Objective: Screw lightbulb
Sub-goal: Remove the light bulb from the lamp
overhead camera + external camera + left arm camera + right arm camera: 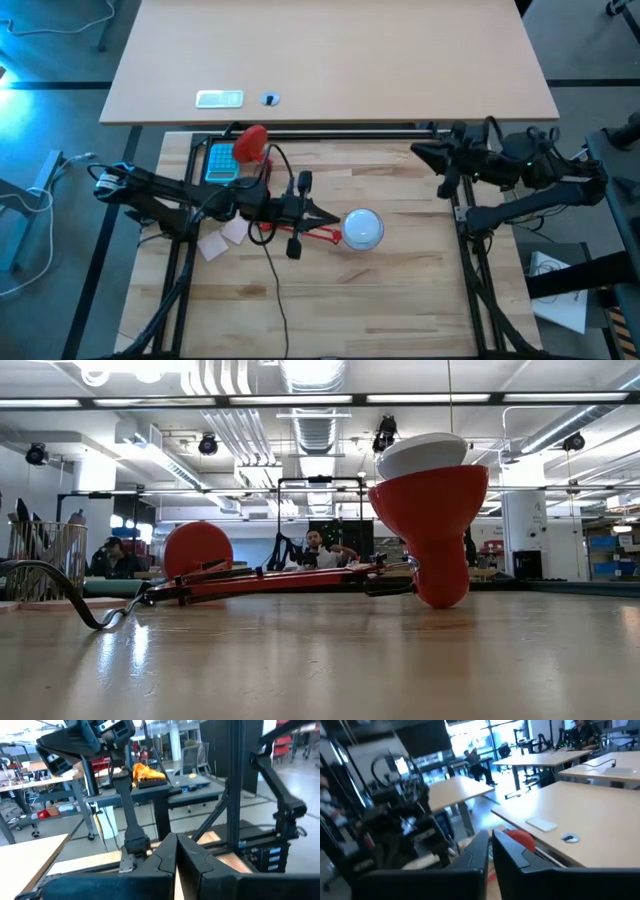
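Observation:
A red desk lamp lies on the wooden table, its round base [250, 143] at the far left and its thin red arm [312, 236] running to the shade [430, 530]. The shade's mouth faces up. A white rounded bulb [424, 454] sticks up out of it, a little tilted, and from above it shows as a white round [362, 228]. My left gripper [328, 220] is shut and lies level, pointing toward the table's right edge, high above the lamp. My right gripper [418, 153] is shut and waits at the far right, pointing left. My left gripper's shut fingertips [333, 221] stand high in the air, well above the lamp's red arm. They touch neither the shade nor the arm.
The lamp's black cord [272, 280] runs toward the near edge. A blue flat device [221, 162] and paper slips [214, 244] lie at the left under my left arm. A second table [400, 60] stands beyond the far edge. There is bare wood at the near right [400, 300].

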`<state>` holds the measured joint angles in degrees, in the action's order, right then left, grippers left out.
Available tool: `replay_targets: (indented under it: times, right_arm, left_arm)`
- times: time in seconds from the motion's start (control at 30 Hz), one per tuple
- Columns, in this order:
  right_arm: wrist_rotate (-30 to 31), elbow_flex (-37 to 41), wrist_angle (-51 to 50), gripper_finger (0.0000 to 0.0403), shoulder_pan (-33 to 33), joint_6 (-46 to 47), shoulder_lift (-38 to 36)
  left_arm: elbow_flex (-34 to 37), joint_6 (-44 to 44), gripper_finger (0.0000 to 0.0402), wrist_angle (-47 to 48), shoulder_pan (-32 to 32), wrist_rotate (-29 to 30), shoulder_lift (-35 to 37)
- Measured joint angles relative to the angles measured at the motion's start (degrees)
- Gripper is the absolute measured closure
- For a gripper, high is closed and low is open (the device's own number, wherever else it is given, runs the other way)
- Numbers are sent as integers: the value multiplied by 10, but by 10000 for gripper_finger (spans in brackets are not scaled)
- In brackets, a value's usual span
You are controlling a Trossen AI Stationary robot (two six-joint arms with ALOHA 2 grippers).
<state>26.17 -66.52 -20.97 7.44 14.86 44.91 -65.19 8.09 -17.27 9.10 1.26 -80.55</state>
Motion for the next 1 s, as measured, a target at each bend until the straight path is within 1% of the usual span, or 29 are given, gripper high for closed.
replay_targets:
  times: [0.17, 0.23, 0.3, 0.33, 0.4, 0.47, 0.5, 0.57, 0.6, 0.7, 0.77, 0.9, 1.0]
  right_arm:
    - [6, -5, -7, 346, 1, 23, -8]
    - [-5, -5, -38, 334, 1, 40, -18]
    - [-4, -5, -92, 325, 1, 50, -29]
    - [10, -5, -128, 321, 0, 50, -33]
    - [80, -5, -205, 314, -5, 65, -45]
    - [147, -5, -273, 308, -12, 91, -57]
    - [169, -2, -295, 306, -16, 100, -60]
    - [189, 9, -316, 302, -19, 105, -66]
    - [192, 18, -318, 300, -19, 107, -69]
    - [178, 65, -328, 299, -18, 124, -73]
    - [148, 96, -328, 298, -18, 126, -68]
    - [64, 136, -347, 285, -18, 140, -59]
    - [39, 145, -354, 270, -18, 151, -43]
  left_arm:
    - [0, -12, 401, -20, 0, 39, 0]
    - [0, -14, 401, -21, 0, 43, 0]
    - [0, -14, 401, -25, 0, 43, 0]
    - [0, -9, 401, -33, 0, 42, 0]
    - [0, 11, 401, -61, 0, 41, 0]
    - [0, 31, 401, -100, 1, 19, 0]
    - [0, 38, 401, -116, 1, 1, 0]
    - [0, 50, 401, -141, 1, -26, 0]
    - [0, 50, 401, -147, 1, -27, 0]
    - [0, 28, 401, -136, -5, -3, 0]
    - [0, 4, 401, -87, -13, 27, 0]
    - [2, -35, 399, 48, -23, 98, 0]
    - [16, -58, 388, 85, -22, 136, -8]
